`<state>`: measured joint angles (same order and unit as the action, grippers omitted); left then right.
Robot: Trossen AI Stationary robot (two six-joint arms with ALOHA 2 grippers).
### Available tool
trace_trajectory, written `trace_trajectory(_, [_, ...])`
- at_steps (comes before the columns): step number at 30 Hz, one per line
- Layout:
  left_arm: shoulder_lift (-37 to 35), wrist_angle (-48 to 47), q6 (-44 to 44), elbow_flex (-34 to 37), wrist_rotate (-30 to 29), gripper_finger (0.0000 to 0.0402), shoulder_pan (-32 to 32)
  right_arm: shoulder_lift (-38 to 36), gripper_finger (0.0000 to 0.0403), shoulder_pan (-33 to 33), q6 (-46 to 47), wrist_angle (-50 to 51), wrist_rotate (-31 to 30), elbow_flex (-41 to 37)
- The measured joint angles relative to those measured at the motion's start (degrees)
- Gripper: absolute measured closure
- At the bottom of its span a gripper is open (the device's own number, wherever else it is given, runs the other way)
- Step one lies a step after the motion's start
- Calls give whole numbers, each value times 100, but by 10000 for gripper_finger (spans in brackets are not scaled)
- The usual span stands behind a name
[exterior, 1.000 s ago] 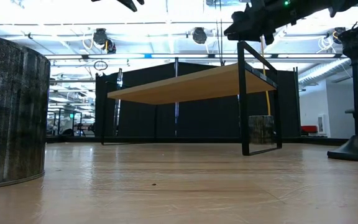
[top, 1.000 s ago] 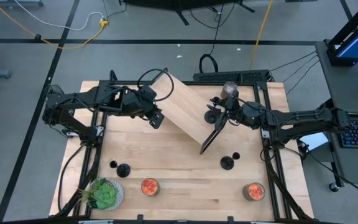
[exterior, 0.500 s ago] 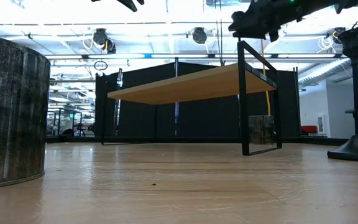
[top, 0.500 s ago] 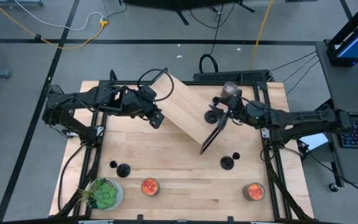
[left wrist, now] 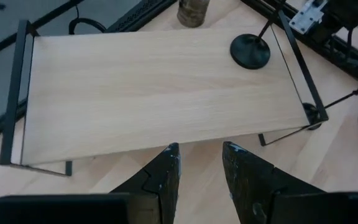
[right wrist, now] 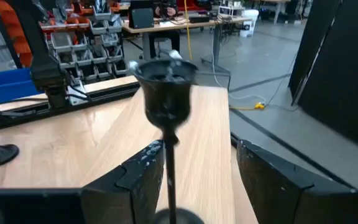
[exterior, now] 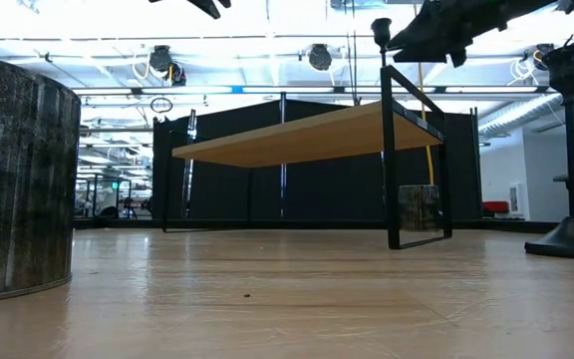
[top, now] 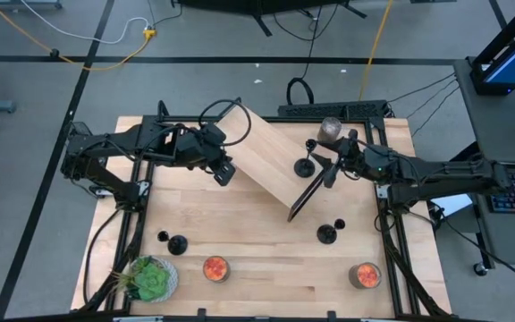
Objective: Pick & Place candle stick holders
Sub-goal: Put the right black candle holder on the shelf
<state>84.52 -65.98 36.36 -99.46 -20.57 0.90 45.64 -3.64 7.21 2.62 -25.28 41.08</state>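
**Candle holder stood free on the shelf between the spread fingers**

No brand or readable writing showed anywhere. The right tool (top: pixel 331 166) hung over the right end of the wooden shelf (top: pixel 262 161), its fingers spread apart and holding nothing. One black candle holder (right wrist: pixel 166 102) stood upright on the shelf board between these fingers, touching neither of them. The left tool (left wrist: pixel 199 180) waited at the shelf's left side, its fingers a little apart and empty. Two more candle holders stood on the counter (top: pixel 257 259): one (top: pixel 178 242) near the green plant (top: pixel 150 279), one (top: pixel 327 234) below the shelf's right end.
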Motion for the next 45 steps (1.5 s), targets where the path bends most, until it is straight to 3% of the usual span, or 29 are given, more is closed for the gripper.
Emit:
trace_trajectory(5, [1,47,-312,1,-362,275,86,-352,205,0,570,743,4,0])
trace_trajectory(9, [-30,745,-454,459,-524,275,176,-617,210,-2,1123,1252,267,0])
trace_trajectory(17, [-207,2579,-712,1868,308,275,263,-957,220,0,1740,1716,1457,0])
trace_trajectory(23, [-543,4404,-878,2893,709,275,263,-1022,222,0,2052,2053,1951,0])
trace_trajectory(29, [-1188,5006,-726,3980,785,275,263,-1053,224,0,1877,2420,1956,-2])
trace_trajectory(36, [-2228,5466,-573,5048,746,275,368,-1234,221,0,2504,2224,2004,-2])
trace_trajectory(45, [-3767,5390,-479,6094,653,275,618,-1363,226,4,2567,1663,3417,-2])
